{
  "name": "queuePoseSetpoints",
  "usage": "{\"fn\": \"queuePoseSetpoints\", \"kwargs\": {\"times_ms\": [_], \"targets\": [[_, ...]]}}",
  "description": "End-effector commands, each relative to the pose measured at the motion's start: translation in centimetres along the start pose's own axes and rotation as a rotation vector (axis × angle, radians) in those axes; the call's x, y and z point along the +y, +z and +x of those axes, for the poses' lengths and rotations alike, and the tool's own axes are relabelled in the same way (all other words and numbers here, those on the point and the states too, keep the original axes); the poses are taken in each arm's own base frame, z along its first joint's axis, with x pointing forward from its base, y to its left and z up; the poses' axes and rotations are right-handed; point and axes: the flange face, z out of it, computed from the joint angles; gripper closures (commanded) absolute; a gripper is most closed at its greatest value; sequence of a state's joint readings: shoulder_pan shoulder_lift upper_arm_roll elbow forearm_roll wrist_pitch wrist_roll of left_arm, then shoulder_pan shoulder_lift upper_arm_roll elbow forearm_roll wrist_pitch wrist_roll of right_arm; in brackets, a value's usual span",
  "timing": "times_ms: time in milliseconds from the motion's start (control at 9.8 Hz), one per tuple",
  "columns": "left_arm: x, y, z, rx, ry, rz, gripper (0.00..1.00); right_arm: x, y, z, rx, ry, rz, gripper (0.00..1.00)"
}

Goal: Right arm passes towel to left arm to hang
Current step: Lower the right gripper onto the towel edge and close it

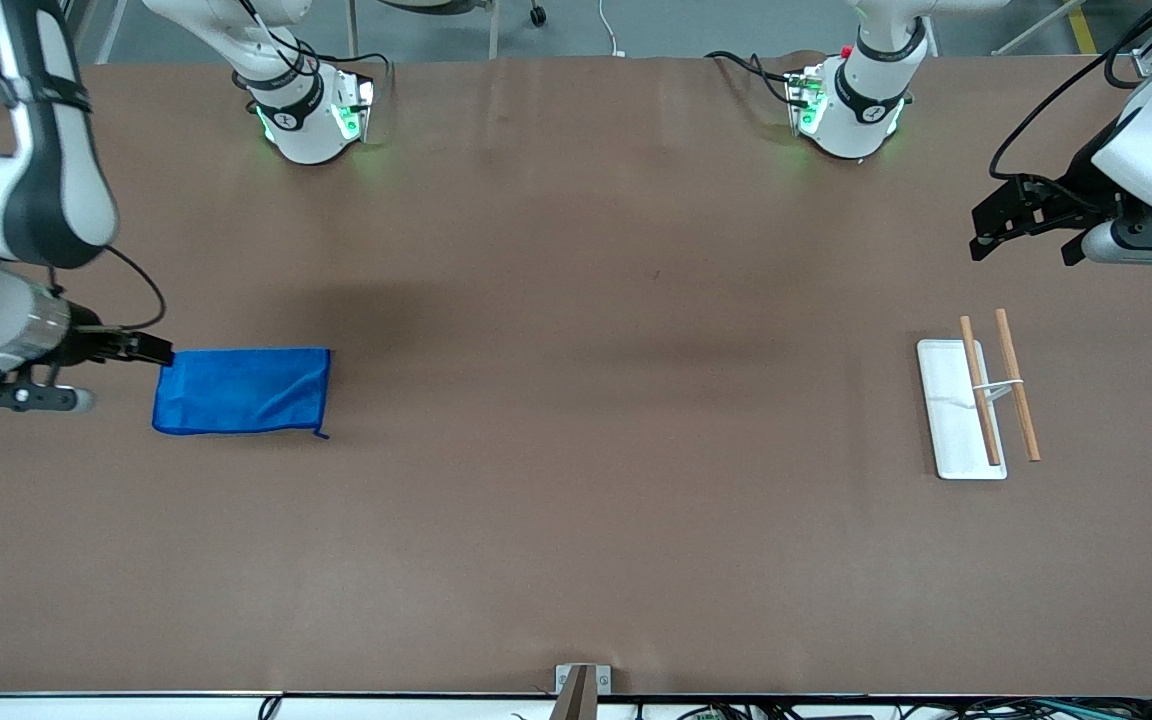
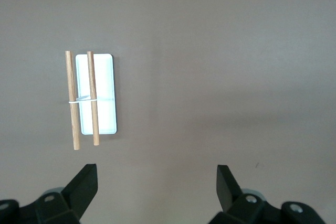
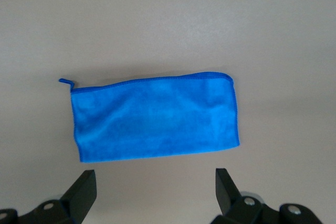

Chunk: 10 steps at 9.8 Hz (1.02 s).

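The bright blue towel lies flat on the brown table toward the right arm's end, its small loop at one corner. It also shows in the right wrist view. My right gripper is open and empty, beside the towel's short edge; in the right wrist view the towel lies just clear of the fingertips. My left gripper is open and empty, up in the air near the white tray; it also shows in the left wrist view.
The white tray bears a rack of two wooden rods joined by a thin white crosspiece, toward the left arm's end. Both rods lie ahead of the left fingers. The arm bases stand along the table's back edge.
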State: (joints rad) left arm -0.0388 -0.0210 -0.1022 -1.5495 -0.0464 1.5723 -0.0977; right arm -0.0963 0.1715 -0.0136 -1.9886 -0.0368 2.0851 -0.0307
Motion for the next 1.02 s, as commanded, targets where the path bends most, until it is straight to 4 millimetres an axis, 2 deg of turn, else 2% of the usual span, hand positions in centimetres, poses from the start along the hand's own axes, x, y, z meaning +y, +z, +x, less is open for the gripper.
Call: {"fn": "queuePoseSetpoints", "kwargs": {"times_ms": [0, 204, 306, 714, 918], "targets": [[-0.1, 1.8, 0.2, -0.022, 0.017, 0.020, 0.00, -0.2, 6.7, -1.9, 0.065, -0.022, -0.004, 0.00], [-0.3, 1.9, 0.3, -0.027, 0.014, 0.020, 0.00, 0.4, 11.6, -1.9, 0.076, -0.007, 0.001, 0.00], [-0.1, 2.0, 0.3, -0.027, 0.018, 0.020, 0.00, 0.5, 13.1, -1.9, 0.072, -0.004, 0.002, 0.00], [0.1, 2.3, 0.3, -0.033, 0.019, 0.019, 0.00, 0.5, 17.4, -2.7, 0.055, -0.005, 0.005, 0.00], [0.0, 2.8, 0.5, -0.042, 0.019, 0.019, 0.00, 0.3, 18.8, -3.2, 0.046, -0.007, 0.007, 0.04]]}}
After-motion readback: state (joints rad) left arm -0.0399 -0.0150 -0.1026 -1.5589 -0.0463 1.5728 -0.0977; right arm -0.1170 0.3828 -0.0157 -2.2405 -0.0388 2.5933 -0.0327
